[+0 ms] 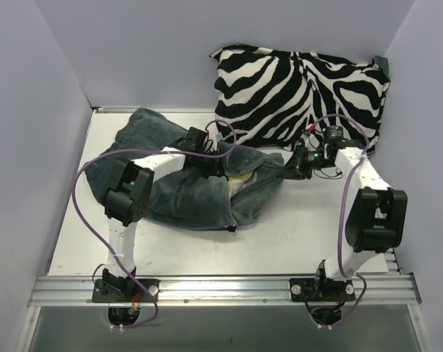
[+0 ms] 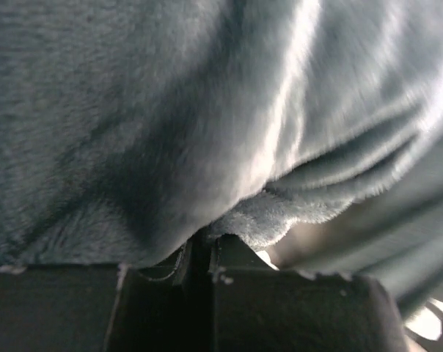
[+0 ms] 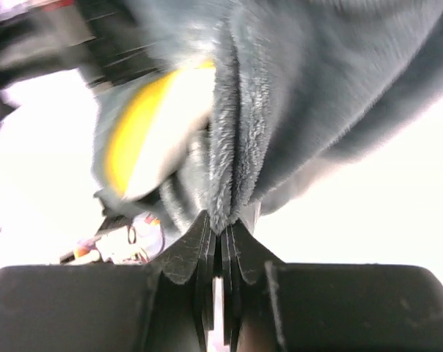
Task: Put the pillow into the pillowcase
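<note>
Both arms are working at the mouth of the pillowcase [image 1: 179,199], which is lying teal side up across the left and middle of the table [image 1: 280,242]. The right gripper [image 3: 221,229] is pinching a doubled edge of the plush, its jaws nearly together with only cloth between them. Seen from above, it is holding that corner out to the right, which I take to be a way of stretching the opening. The left gripper [image 2: 204,248] is biting a fold of the same plush nearer the middle, jaws narrow on the fabric, probably lifting the upper layer so the mouth is gaping. The pillow [image 1: 240,180] is sitting mostly inside the case, with only a cream-yellow strip showing at the opening between the two grippers. How deep it is reaching I cannot tell. The zebra cushion [image 1: 302,88] is leaning against the back wall behind the right arm, taking no part.
</note>
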Tool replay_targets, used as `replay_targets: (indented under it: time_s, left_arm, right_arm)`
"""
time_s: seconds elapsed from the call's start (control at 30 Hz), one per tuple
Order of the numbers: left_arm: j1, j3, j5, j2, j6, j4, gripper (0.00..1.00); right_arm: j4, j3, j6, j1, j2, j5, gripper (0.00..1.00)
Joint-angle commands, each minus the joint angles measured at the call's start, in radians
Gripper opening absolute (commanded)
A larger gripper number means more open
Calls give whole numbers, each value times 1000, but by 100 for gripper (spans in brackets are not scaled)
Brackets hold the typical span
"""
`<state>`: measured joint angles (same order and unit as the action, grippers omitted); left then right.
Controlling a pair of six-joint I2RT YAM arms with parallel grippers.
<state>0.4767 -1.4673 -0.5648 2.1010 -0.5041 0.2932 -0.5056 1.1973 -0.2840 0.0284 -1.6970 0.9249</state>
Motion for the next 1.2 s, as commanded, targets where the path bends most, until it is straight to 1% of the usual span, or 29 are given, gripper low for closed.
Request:
replay_targets:
  time_s: [0.0, 0.03, 0.07, 0.13, 0.17, 0.2, 0.27, 0.3, 0.33, 0.37, 0.4, 0.47, 0.5, 0.53, 0.57, 0.6, 0.63, 0.67, 0.7, 0.73, 0.77, 0.8, 0.83, 0.87, 0.93, 1.0, 1.07, 1.1, 1.17]
  left_arm:
    - [-7, 18, 387, 63, 174, 179, 0]
    - [-3, 9, 385, 77, 194, 188, 0]
    - [25, -2, 378, 82, 208, 193, 0]
    - [65, -36, 324, 94, 243, 208, 0]
    - [118, -47, 315, 105, 248, 211, 0]
    - [138, -63, 298, 111, 248, 210, 0]
    - [175, -88, 257, 143, 222, 195, 0]
    - [198, -106, 246, 158, 208, 193, 0]
    - [203, -144, 224, 181, 172, 190, 2]
    - [204, -155, 206, 186, 155, 179, 7]
    - [203, -162, 203, 186, 147, 160, 11]
    - [191, -159, 169, 146, 142, 141, 22]
    - [177, -143, 130, 124, 130, 95, 38]
    - [139, -121, 96, 66, 89, 60, 45]
    - [120, -69, 60, 35, 70, 29, 52]
    - [105, -59, 12, 7, 58, 11, 62]
    - [76, -56, 0, -43, 59, 12, 65]
    - [63, -57, -9, -65, 65, 20, 68]
    - [51, -57, -12, -84, 70, 43, 87]
    - [37, -64, -15, -114, 84, 59, 97]
    - [33, -80, -15, -125, 93, 81, 97]
    - [31, -90, -14, -134, 107, 124, 98]
    - [31, -97, -3, -153, 140, 147, 98]
    - [34, -105, 12, -162, 157, 165, 98]
    - [46, -108, 73, -186, 214, 192, 97]
    - [82, -135, 120, -185, 260, 214, 93]
    - [109, -168, 181, -168, 321, 231, 87]
    - [141, -189, 195, -158, 340, 247, 86]
    - [164, -261, 253, -119, 377, 264, 88]
  right_arm:
    - [-184, 64, 150, 65, 94, 213, 0]
    - [-206, 77, 169, 71, 97, 225, 0]
    - [-215, 82, 183, 67, 97, 241, 0]
    - [-208, 94, 178, 42, 86, 272, 0]
    - [-194, 117, 174, -3, 79, 279, 0]
    - [-185, 130, 172, -22, 68, 285, 0]
    - [-142, 153, 160, -120, 50, 296, 0]
    - [-134, 166, 152, -139, 45, 296, 0]
    - [-133, 171, 151, -156, 30, 302, 0]
    - [-136, 174, 152, -160, 19, 313, 0]
    - [-139, 160, 151, -156, 13, 319, 0]
    - [-152, 137, 158, -133, -3, 328, 0]
    - [-166, 128, 170, -98, -7, 328, 0]
    - [-178, 105, 201, -81, -19, 328, 0]
    - [-230, 102, 229, -64, -26, 307, 0]
    - [-291, 108, 276, -52, -39, 284, 0]
    - [-365, 139, 425, -38, -73, 249, 0]
    - [-466, 146, 471, -32, -88, 208, 0]
    - [-487, 145, 497, -31, -99, 113, 0]
    - [-493, 124, 506, 0, -108, 74, 0]
    - [-494, 114, 520, 10, -110, 37, 0]
    - [-491, 113, 522, 18, -112, -56, 0]
    - [-491, 111, 525, 30, -112, -84, 1]
    - [-491, 125, 513, 33, -115, -115, 6]
    - [-491, 148, 493, 39, -116, -159, 11]
    - [-490, 186, 456, 39, -115, -191, 32]
    - [-488, 215, 430, 35, -109, -256, 47]
    - [-482, 252, 384, 31, -109, -293, 48]
    - [-464, 294, 340, 28, -93, -311, 48]
